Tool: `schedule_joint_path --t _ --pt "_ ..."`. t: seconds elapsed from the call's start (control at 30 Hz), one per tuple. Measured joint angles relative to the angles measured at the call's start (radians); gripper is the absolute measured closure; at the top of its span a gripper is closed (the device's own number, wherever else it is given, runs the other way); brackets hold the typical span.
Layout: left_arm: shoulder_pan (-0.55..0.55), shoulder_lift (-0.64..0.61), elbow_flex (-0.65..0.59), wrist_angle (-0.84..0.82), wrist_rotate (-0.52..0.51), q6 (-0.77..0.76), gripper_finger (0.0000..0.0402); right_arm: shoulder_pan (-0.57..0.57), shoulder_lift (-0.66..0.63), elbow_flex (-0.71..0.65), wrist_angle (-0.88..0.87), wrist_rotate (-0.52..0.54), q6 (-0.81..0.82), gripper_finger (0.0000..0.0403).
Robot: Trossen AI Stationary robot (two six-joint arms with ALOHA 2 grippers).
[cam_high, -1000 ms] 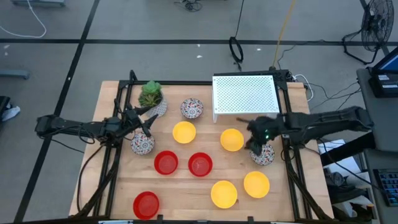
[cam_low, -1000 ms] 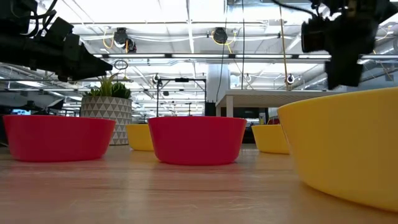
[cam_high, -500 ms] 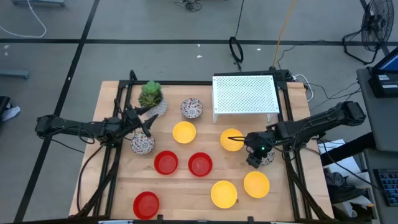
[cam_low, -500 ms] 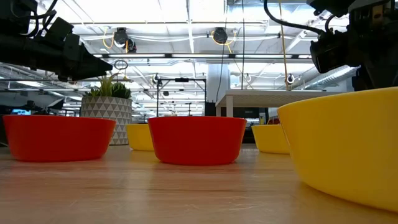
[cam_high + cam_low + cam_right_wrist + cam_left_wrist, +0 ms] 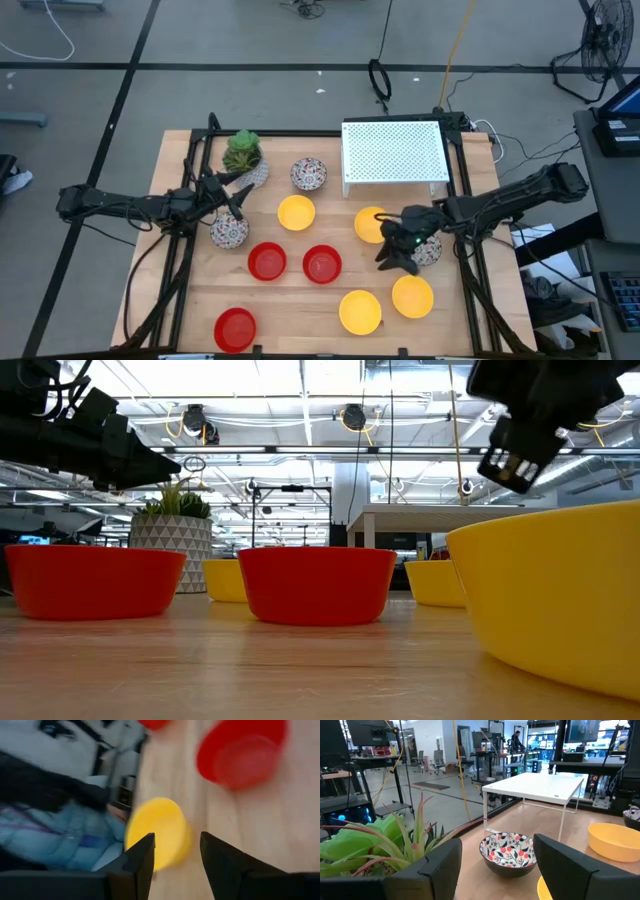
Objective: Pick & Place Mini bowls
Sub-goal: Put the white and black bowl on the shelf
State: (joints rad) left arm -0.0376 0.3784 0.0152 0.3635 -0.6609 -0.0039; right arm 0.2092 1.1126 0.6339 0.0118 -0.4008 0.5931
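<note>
Ten mini bowls lie spread across the wooden desk [image 5: 300,300] in the high view. Four are yellow: one [image 5: 296,212] mid-desk, one [image 5: 370,222] beside the white perforated shelf [image 5: 393,155], and two [image 5: 361,311] [image 5: 412,296] near the front edge. Three red bowls sit at [image 5: 267,261], [image 5: 322,264] and [image 5: 235,328]. Speckled white bowls sit at [image 5: 308,174], [image 5: 229,231] and [image 5: 430,250].

The right hand [image 5: 393,255] hangs over the desk between the yellow bowl by the shelf and the front yellow bowls, just beside the speckled bowl on that side; its fingers [image 5: 134,865] are spread and hold nothing. The left hand [image 5: 232,203] waits near the potted plant [image 5: 242,152], fingers [image 5: 440,865] spread apart.
</note>
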Motion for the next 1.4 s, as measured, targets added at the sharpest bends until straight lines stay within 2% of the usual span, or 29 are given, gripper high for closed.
schedule_joint_path --t 0.1,0.17,0.27,0.37,0.47,0.53,0.63,0.77,1.0,1.4 --pt "0.0 0.0 0.0 0.0 0.0 0.0 0.0151 -0.006 0.0 -0.001 0.06 -0.013 -0.033 0.0257" --pt "0.0 0.0 0.0 0.0 0.0 0.0 0.0151 -0.019 0.0 0.0 0.076 0.027 -0.025 0.0257" --pt "0.0 0.0 0.0 0.0 0.0 0.0 0.0151 -0.055 0.001 0.041 -0.005 0.064 0.013 0.0257" --pt "0.0 0.0 0.0 0.0 0.0 0.0 0.0151 -0.075 0.001 0.139 -0.218 0.095 -0.022 0.0257" --pt "0.0 0.0 0.0 0.0 0.0 0.0 0.0151 -0.077 0.016 0.266 -0.517 0.223 -0.099 0.0257" --pt "0.0 0.0 0.0 0.0 0.0 0.0 0.0151 -0.077 0.03 0.344 -0.684 0.317 -0.091 0.0257" --pt "0.0 0.0 0.0 0.0 0.0 0.0 0.0151 -0.077 0.054 0.408 -0.866 0.393 0.053 0.0257" --pt "0.0 0.0 0.0 0.0 0.0 0.0 0.0151 -0.069 0.09 0.379 -1.004 0.383 0.298 0.0257" --pt "0.0 0.0 0.0 0.0 0.0 0.0 0.0151 -0.036 0.155 0.292 -1.013 0.272 0.577 0.0257" --pt "0.0 0.0 0.0 0.0 0.0 0.0 0.0151 0.039 0.198 0.289 -0.906 0.276 0.736 0.0257"
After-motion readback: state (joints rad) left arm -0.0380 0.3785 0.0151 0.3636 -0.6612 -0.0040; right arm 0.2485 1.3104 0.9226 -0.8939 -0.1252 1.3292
